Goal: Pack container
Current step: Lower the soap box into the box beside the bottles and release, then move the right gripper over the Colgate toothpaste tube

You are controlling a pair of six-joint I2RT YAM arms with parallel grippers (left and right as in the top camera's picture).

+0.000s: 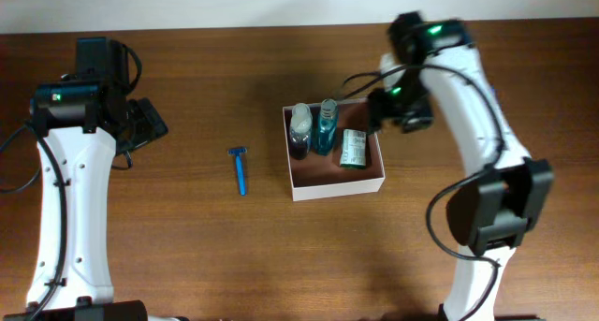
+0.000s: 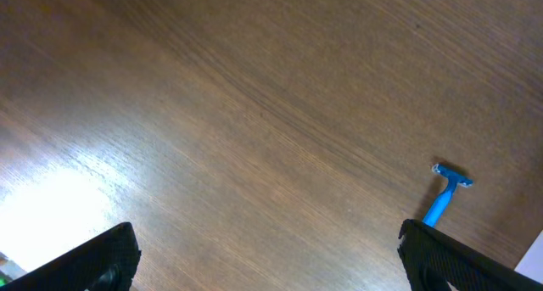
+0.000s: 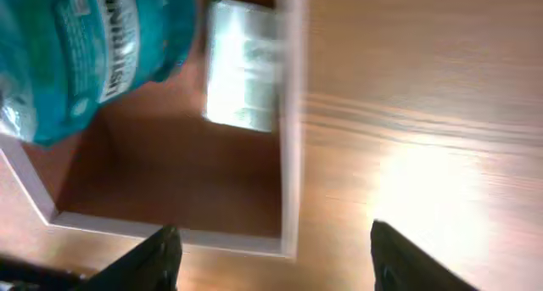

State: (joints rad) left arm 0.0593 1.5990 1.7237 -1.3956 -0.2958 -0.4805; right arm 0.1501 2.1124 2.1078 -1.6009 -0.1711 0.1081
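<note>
The container (image 1: pixel 339 189), a shallow square box with white walls and a pinkish-brown floor, stands at the table's middle. Inside it are a dark bottle (image 1: pixel 299 130), a teal mouthwash bottle (image 1: pixel 325 124) and a green-and-white packet (image 1: pixel 353 148). A blue razor (image 1: pixel 240 168) lies on the wood to its left. My right gripper (image 1: pixel 393 110) hovers over the box's far right corner, open and holding nothing. The right wrist view shows the teal bottle (image 3: pixel 93 45), the packet (image 3: pixel 242 66) and the box wall (image 3: pixel 293 121) ahead of the gripper (image 3: pixel 276 261). My left gripper (image 1: pixel 150 123) is open, far left.
In the left wrist view the razor (image 2: pixel 445 193) lies just beyond the right fingertip (image 2: pixel 458 261) of the wide left gripper (image 2: pixel 271 265), over bare wood. The table's far edge runs along the top of the overhead view.
</note>
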